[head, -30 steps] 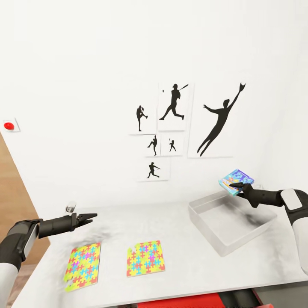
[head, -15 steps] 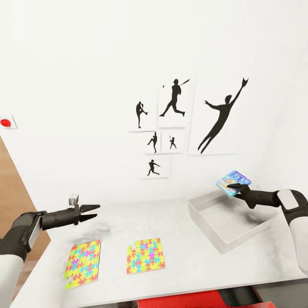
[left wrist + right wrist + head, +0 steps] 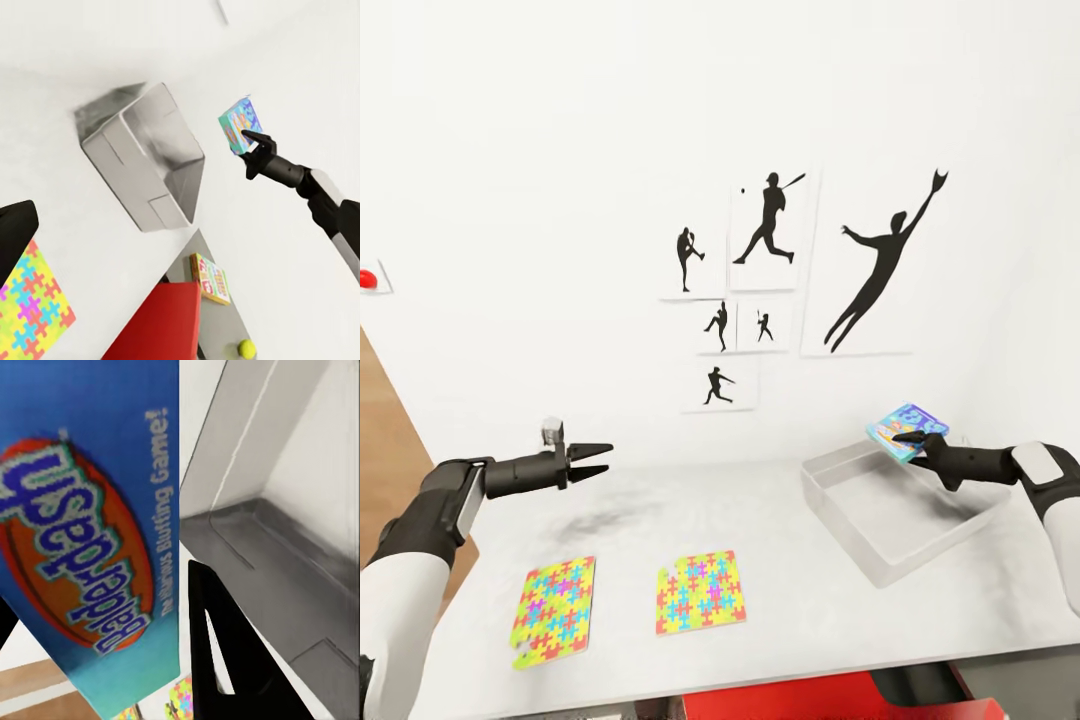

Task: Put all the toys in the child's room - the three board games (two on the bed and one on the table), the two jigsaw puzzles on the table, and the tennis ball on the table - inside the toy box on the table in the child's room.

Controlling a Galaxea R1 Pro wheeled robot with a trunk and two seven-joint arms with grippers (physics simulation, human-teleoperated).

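Observation:
My right gripper point(image 3: 916, 440) is shut on a blue board game point(image 3: 906, 428) and holds it tilted over the far rim of the light-grey toy box point(image 3: 890, 510) on the table point(image 3: 800, 600). The right wrist view shows the board game point(image 3: 82, 510) close up, one of my fingers point(image 3: 225, 660), and the toy box floor point(image 3: 277, 577) beneath. Two jigsaw puzzles point(image 3: 555, 610) point(image 3: 700, 592) lie flat near the table's front. My left gripper point(image 3: 598, 458) hovers open above the table's left part. A second board game point(image 3: 210, 277) and a tennis ball point(image 3: 245, 348) lie on a lower grey surface.
A white wall with black baseball silhouettes point(image 3: 770, 270) stands right behind the table. A red object point(image 3: 800, 700) sits below the table's front edge. Wood floor point(image 3: 385, 450) shows at the left.
My left arm has risen and reached farther right over the table. The right gripper with the board game stays roughly in place. The head view has shifted slightly.

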